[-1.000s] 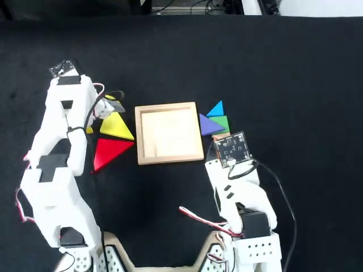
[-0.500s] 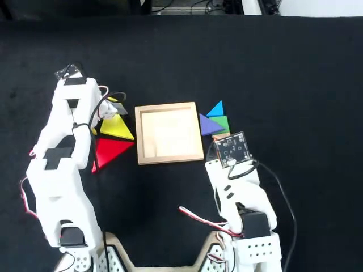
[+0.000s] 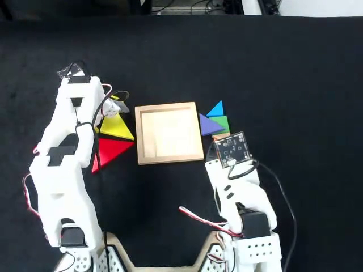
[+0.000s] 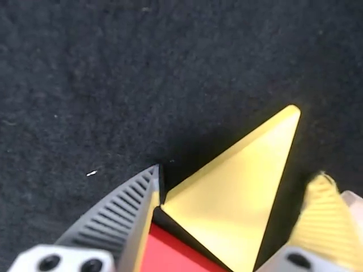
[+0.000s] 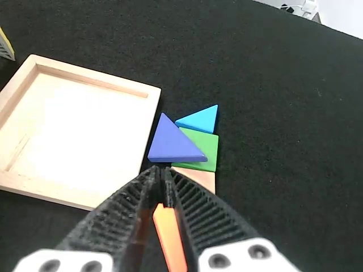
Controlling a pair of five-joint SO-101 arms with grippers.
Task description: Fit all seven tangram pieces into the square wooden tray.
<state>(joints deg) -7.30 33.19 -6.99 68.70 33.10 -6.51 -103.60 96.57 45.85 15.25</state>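
**Square wooden tray (image 3: 169,106) with pieces on 2 sides**

The tray lies flat on the black cloth (image 3: 295,73) between the 2 arms. Just beside one edge we see a purple triangle (image 5: 172,145), with a cyan triangle (image 5: 201,119), a green square (image 5: 205,148) and a pale orange piece (image 5: 199,180) packed against it. By the opposite edge a yellow triangle (image 4: 238,198) touches a red triangle (image 3: 110,148). The left gripper (image 4: 238,173) stands wide astride the yellow triangle, its grey finger (image 4: 130,209) against a corner. The right gripper (image 5: 160,170) hovers near the purple triangle, its jaws narrow. An orange strip (image 5: 167,229) shows between them; it is not gripped.
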